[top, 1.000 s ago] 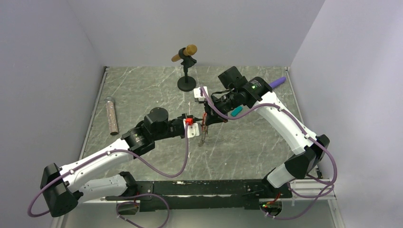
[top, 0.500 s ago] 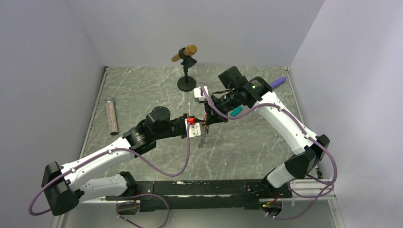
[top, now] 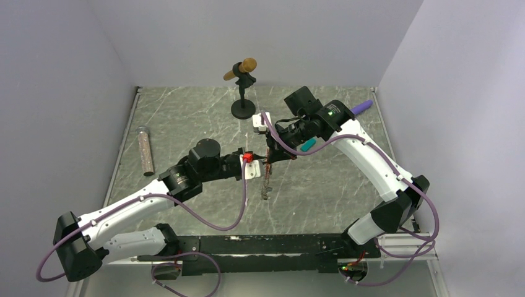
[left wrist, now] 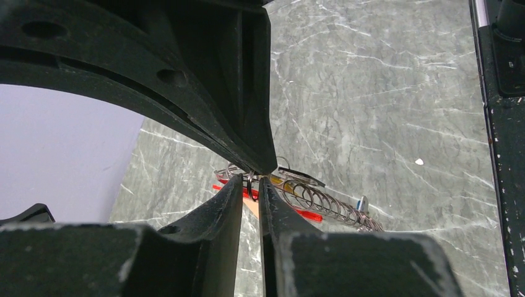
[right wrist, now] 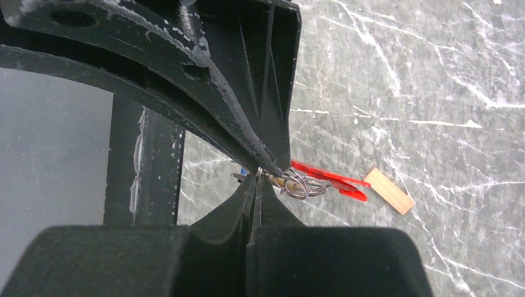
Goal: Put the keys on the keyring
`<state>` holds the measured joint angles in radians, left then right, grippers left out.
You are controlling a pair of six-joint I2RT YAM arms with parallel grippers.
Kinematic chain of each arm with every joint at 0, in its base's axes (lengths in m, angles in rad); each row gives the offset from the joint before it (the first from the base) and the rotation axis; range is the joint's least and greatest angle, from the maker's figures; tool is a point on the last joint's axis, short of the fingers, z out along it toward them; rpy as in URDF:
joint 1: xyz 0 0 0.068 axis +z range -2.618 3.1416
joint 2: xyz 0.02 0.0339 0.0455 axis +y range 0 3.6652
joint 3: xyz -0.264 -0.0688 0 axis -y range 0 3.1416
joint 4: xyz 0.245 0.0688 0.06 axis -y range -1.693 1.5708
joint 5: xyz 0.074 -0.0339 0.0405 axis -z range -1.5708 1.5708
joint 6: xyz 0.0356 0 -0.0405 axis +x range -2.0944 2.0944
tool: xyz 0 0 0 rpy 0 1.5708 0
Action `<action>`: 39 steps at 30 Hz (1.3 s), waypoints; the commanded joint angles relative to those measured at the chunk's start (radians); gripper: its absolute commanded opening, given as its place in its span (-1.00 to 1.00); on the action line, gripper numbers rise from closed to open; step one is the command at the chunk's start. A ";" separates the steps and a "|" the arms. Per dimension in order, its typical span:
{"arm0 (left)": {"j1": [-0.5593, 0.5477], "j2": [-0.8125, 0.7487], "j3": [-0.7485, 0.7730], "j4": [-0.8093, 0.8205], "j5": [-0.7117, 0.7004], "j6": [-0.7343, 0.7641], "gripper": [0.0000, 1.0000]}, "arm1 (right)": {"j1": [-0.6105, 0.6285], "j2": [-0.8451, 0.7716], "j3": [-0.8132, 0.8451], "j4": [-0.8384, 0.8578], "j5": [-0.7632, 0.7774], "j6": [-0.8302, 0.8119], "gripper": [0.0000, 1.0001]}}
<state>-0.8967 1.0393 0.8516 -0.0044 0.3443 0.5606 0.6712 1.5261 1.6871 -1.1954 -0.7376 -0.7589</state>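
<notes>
The keyring point(top: 267, 176) hangs above the table between my two grippers, its thin chain trailing down toward the marble. My right gripper point(right wrist: 259, 173) is shut on a silvery ring at the top of the bunch. The red clip point(right wrist: 328, 180) and a tangle of rings point(right wrist: 298, 186) stick out to its right. My left gripper point(left wrist: 251, 180) is nearly closed, with one silvery ring between its fingertips. Beyond it run the chain's rings point(left wrist: 322, 201), the red clip point(left wrist: 308, 214) and a blue tag point(left wrist: 361, 203). A thin black piece point(left wrist: 300, 177) lies on top of the bunch; I cannot tell whether it is one of the keys.
A loose tan block point(right wrist: 388, 190) lies on the marble under the bunch. A teal block point(top: 308, 145) shows beside the right arm. A microphone stand point(top: 242, 109) stands at the back, a purple object point(top: 362, 106) at the back right, and a clear tube point(top: 146, 150) lies at the left.
The left gripper's jaws have narrowed around the ring. The chain now hangs straighter and reaches lower toward the table. The right arm has held still.
</notes>
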 commanded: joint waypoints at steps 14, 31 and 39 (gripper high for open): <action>-0.006 -0.006 0.052 0.006 0.054 0.000 -1.00 | 0.001 -0.014 0.006 0.032 -0.034 0.007 -1.00; 0.009 -0.128 -0.127 0.304 -0.009 -0.284 -1.00 | -0.019 -0.064 -0.025 0.053 -0.114 0.007 -0.39; 0.036 -0.160 -0.206 0.498 -0.032 -0.459 -1.00 | -0.029 -0.071 -0.014 0.023 -0.194 -0.023 -0.41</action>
<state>-0.8753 0.9127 0.6575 0.3023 0.3367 0.2226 0.6495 1.4883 1.6619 -1.1652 -0.8448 -0.7448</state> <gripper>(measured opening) 0.012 0.303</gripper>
